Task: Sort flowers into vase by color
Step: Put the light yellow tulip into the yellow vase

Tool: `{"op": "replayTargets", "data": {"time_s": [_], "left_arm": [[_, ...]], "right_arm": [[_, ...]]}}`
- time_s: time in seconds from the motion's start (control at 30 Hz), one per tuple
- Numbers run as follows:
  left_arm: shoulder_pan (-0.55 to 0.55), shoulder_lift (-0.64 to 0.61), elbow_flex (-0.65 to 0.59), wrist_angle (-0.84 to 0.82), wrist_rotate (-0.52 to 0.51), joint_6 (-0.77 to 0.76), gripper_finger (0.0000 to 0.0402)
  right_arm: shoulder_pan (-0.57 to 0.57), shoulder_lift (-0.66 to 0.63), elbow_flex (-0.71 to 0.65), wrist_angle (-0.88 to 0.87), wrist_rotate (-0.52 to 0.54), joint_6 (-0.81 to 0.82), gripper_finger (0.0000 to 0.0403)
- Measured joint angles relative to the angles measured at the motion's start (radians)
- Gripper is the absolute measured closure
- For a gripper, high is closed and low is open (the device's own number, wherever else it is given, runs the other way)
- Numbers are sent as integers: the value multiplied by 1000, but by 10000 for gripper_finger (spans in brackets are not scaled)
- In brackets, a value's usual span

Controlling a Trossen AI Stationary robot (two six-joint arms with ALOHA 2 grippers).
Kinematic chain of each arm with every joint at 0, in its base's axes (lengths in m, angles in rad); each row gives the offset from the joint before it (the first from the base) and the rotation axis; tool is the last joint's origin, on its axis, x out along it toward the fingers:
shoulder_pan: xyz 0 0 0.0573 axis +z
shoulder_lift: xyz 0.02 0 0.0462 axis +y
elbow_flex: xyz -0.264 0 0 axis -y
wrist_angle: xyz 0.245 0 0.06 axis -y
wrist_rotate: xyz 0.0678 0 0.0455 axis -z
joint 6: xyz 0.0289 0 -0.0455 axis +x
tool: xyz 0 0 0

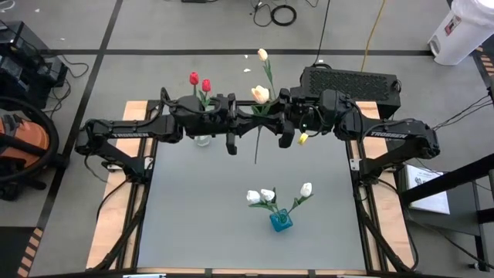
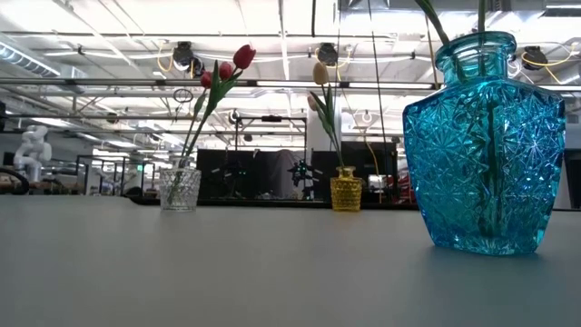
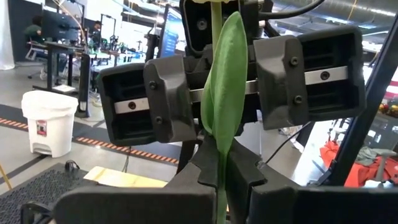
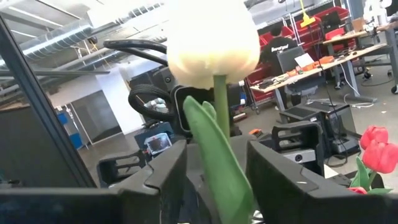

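Note:
A cream-yellow tulip stands upright in the air above the table's far middle, its stem end hanging free. My left gripper comes from the table's left and is shut on it. My right gripper comes from the right and is open, one finger on either side of the tulip's leaf, below the head. Red tulips stand in a clear vase, a cream one in a yellow vase, and white ones in a blue vase. My left gripper pinches the tulip's stem and long green leaf between its two fingers, some way below the head. The fingers lie level, coming from the table's left, across the stem. The flower stands upright, lifted clear of the table.
The clear vase sits under my left arm at the far left and the yellow vase under my right arm. The blue vase stands near the front middle. A black box lies beyond the table's far right corner.

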Motion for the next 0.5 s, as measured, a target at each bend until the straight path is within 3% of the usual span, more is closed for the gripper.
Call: {"op": "replayTargets", "data": {"time_s": [0.23,0.5], "left_arm": [[0,0,0,1,0,-1,393],[0,0,0,2,0,-1,393]], "right_arm": [[0,0,0,-1,4,0,252],[-1,-10,1,-14,4,-37,329]]}}
